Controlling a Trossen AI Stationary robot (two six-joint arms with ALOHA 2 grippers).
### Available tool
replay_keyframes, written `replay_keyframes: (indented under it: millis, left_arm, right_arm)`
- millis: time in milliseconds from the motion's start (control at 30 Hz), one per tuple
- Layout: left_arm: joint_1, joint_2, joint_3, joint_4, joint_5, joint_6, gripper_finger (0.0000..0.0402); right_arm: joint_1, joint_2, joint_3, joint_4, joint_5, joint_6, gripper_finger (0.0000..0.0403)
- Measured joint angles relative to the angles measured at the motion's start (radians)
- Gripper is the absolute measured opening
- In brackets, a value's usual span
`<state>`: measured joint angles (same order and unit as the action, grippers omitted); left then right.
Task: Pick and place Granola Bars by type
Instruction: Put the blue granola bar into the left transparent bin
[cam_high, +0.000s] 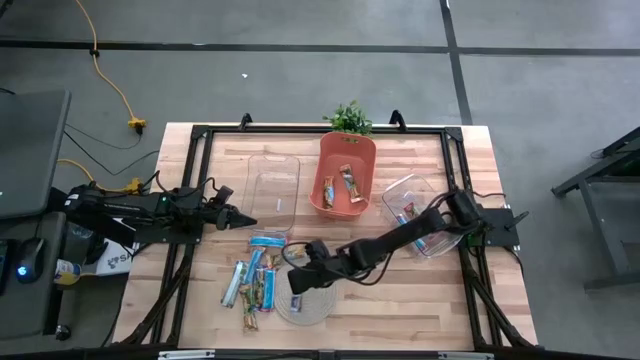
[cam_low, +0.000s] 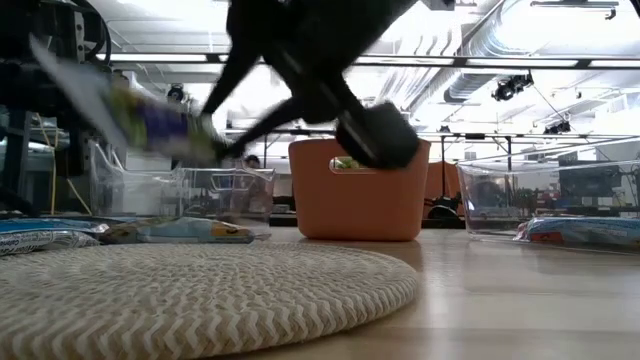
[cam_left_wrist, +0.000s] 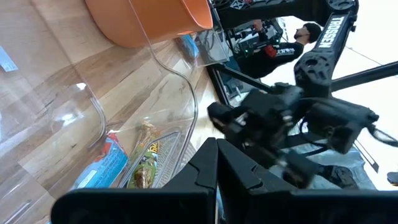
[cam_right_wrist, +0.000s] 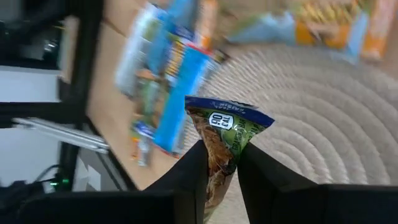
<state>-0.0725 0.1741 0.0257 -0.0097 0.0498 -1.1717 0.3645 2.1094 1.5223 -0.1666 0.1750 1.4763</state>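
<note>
My right gripper (cam_right_wrist: 222, 163) hangs over the round woven mat (cam_high: 318, 308), shut on a green-brown granola bar (cam_right_wrist: 227, 134) with a blue end. The low view shows this bar (cam_low: 160, 125) blurred, above the mat (cam_low: 200, 290). Several more granola bars (cam_high: 250, 280) lie flat on the table left of the mat, mostly light blue. Others lie in the orange basket (cam_high: 330, 150) and in the right clear container (cam_high: 392, 190). At the table's left edge my left gripper (cam_high: 240, 222) is shut on nothing. My right gripper pinches the granola bar between its two fingers (cam_right_wrist: 194, 171), gripping the flat faces near one end (cam_right_wrist: 219, 163). The fingers slant down from the table's right side. The bar sticks out past the fingertips, its blue sealed end (cam_right_wrist: 230, 113) foremost, tilted and clear of the mat.
An empty-looking clear container (cam_high: 272, 190) stands left of the orange basket. A small green plant (cam_high: 348, 117) sits at the far edge. A black frame (cam_high: 200, 135) runs around the tabletop. People show in the room beyond the table.
</note>
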Motion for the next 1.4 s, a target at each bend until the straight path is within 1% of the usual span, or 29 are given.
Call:
replay_keyframes:
  millis: [167,367,533,667,767,933,1100,1400]
  left_arm:
    - [0.0,0.0,0.0,0.0,0.0,0.0,0.0001]
    - [0.0,0.0,0.0,0.0,0.001,0.0,0.0001]
    - [0.0,0.0,0.0,0.0,0.001,0.0,0.0001]
    - [0.0,0.0,0.0,0.0,0.001,0.0,0.0001]
    - [0.0,0.0,0.0,0.0,-0.004,0.0,0.0001]
    - [0.0,0.0,0.0,0.0,-0.005,0.0,0.0001]
    - [0.0,0.0,0.0,0.0,-0.007,0.0,0.0001]
    - [0.0,0.0,0.0,0.0,-0.008,0.0,0.0001]
  right_arm:
    - [0.0,-0.057,0.001,0.042,0.061,-0.1,0.0067]
    - [0.0,-0.124,0.002,0.113,0.172,-0.262,0.0067]
    - [-0.004,-0.173,0.003,0.204,0.295,-0.426,0.0067]
    - [-0.021,-0.197,0.003,0.294,0.366,-0.556,0.0067]
    - [-0.043,-0.206,0.003,0.342,0.399,-0.654,0.0067]
    - [-0.103,-0.206,0.003,0.403,0.393,-0.838,0.0067]
    - [-0.167,-0.205,0.003,0.402,0.345,-1.04,0.0067]
    - [-0.278,-0.205,0.003,0.405,0.229,-1.242,0.0067]
